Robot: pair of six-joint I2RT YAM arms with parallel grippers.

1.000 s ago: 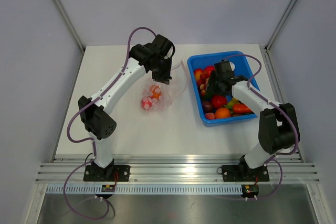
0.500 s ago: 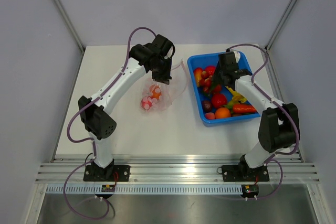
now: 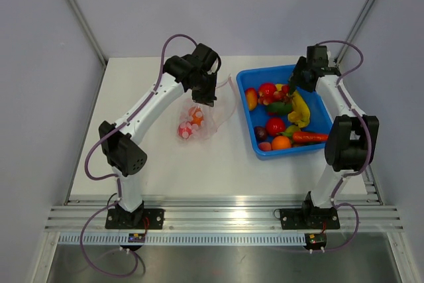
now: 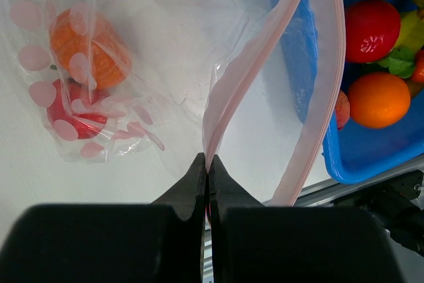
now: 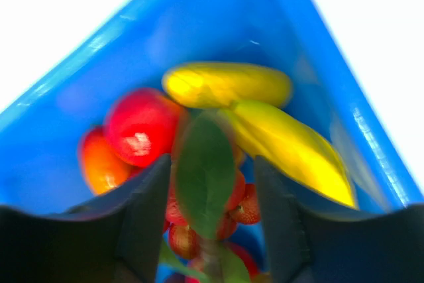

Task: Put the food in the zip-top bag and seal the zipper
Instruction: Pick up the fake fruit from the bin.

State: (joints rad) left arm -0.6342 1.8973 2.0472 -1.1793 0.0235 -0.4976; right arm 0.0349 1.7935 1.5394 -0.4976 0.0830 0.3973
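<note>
The clear zip-top bag (image 3: 211, 118) with pink dots lies on the table left of the tray. An orange piece (image 4: 86, 44) and a red piece (image 4: 63, 107) are inside it. My left gripper (image 3: 208, 99) is shut on the bag's near mouth edge, on the pink zipper strip (image 4: 244, 64), and holds the mouth open (image 4: 207, 160). My right gripper (image 3: 291, 87) is raised over the far part of the blue tray (image 3: 291, 152). Its fingers are open and empty above a bunch of red berries with a green leaf (image 5: 205, 173). The banana (image 3: 299, 107), the carrot (image 3: 306, 137) and several other fruits lie in the tray.
The tray's far corner (image 5: 218, 18) lies below the right gripper, with the banana (image 5: 291, 144), a red fruit (image 5: 139, 127) and an orange one (image 5: 99, 164) beneath it. The tray's left wall (image 4: 301, 64) stands close behind the bag's mouth. Grey walls close in the table.
My right gripper has risen from the middle of the tray and moved toward its far right corner, leaving the berry bunch in the tray. The left arm and the bag have not moved.
</note>
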